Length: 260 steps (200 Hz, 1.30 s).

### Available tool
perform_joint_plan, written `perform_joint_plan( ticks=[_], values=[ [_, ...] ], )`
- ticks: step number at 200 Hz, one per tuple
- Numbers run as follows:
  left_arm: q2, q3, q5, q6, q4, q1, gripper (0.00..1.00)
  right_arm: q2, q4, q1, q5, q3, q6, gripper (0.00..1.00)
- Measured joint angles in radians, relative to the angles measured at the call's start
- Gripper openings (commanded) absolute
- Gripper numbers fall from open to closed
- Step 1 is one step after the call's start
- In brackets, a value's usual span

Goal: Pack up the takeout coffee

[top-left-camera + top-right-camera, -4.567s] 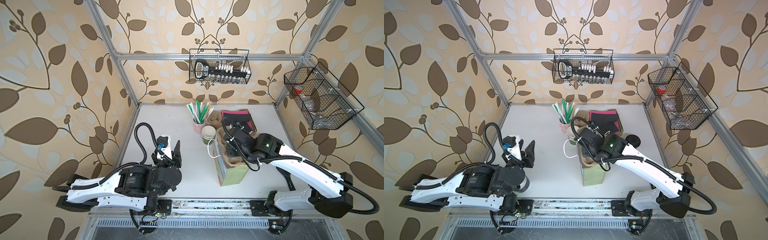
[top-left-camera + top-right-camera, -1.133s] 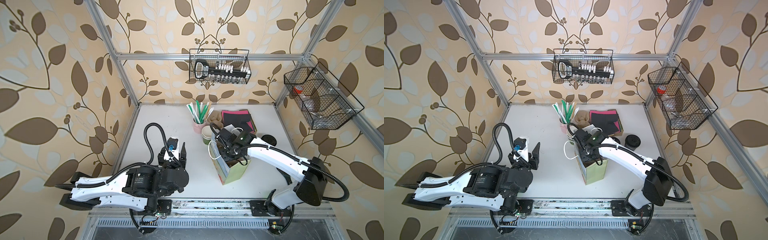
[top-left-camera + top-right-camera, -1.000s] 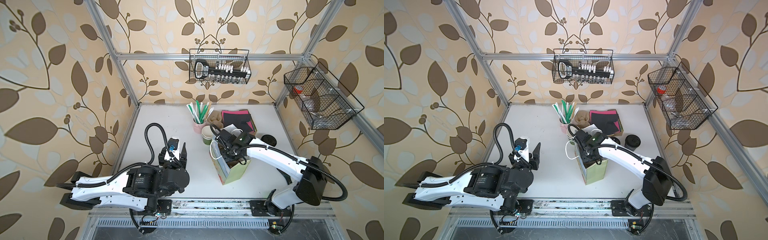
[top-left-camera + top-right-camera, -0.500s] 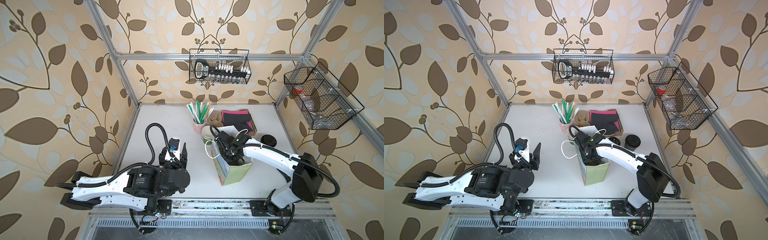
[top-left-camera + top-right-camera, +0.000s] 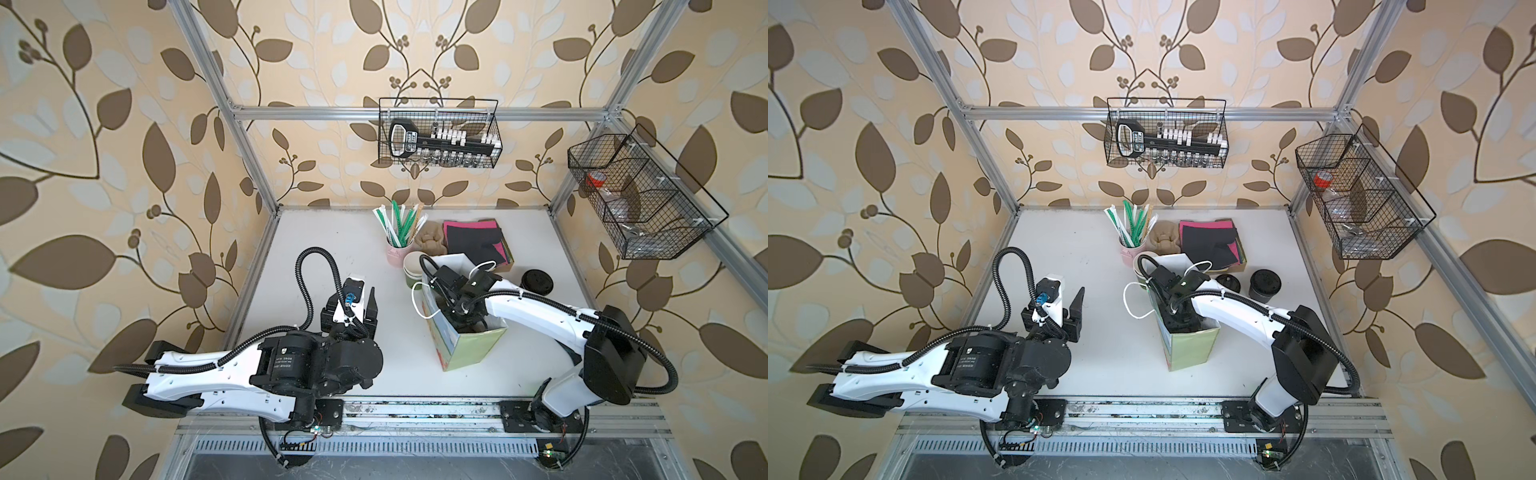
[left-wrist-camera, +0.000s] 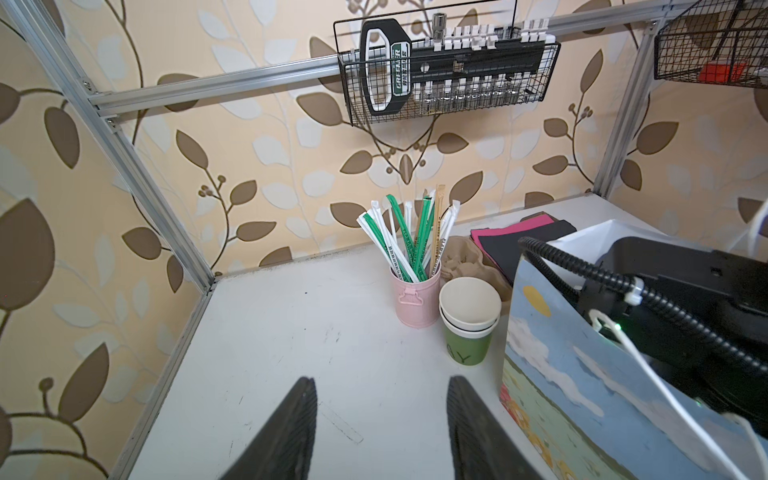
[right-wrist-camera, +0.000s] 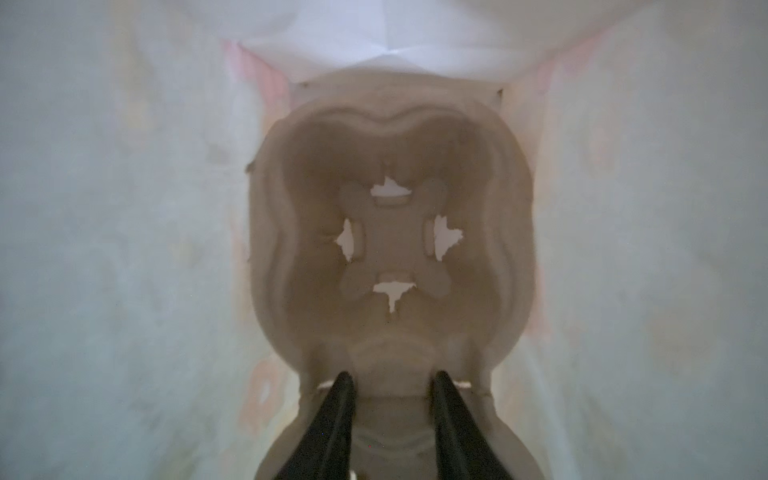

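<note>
Brown pulp cup carrier [image 7: 390,232] looks seated in green paper bag [image 5: 469,353]; right gripper [image 7: 392,374] jaws straddle it, grip unclear; left gripper [image 6: 381,380] open; withdraw upward next.

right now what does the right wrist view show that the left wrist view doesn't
Right wrist only: the inside of the paper bag, a brown pulp cup carrier lying at its bottom with an empty well, and the right fingers close over it. Left wrist only: the left fingers apart over the table, the pink straw holder, stacked green paper cups, napkins, and the right arm reaching into the bag. Both: the paper bag, inside versus printed outside.
</note>
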Motion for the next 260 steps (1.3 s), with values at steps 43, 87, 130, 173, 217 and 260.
perform_joint_plan(
  ticks=[43,87,130,173,217,260],
  values=[
    [0.008,0.0,0.0,0.002,0.002,0.0,0.52,-0.038,0.012,0.002,0.001,-0.032,0.019,0.35],
    [0.01,0.0,-0.001,0.004,0.003,0.0,0.52,-0.041,0.047,-0.004,-0.013,-0.08,0.019,0.34],
    [0.014,0.0,-0.002,0.007,0.003,0.0,0.52,-0.037,0.069,-0.018,-0.032,-0.103,0.018,0.34],
    [0.021,0.0,-0.005,0.013,0.005,0.0,0.52,-0.025,0.085,-0.026,-0.032,-0.121,0.018,0.36],
    [0.021,0.0,-0.018,0.02,0.01,-0.006,0.52,-0.023,0.099,-0.026,-0.036,-0.131,0.018,0.37],
    [0.025,0.0,-0.021,0.022,0.01,-0.007,0.52,0.002,0.112,-0.026,-0.039,-0.155,0.018,0.39]
  ],
)
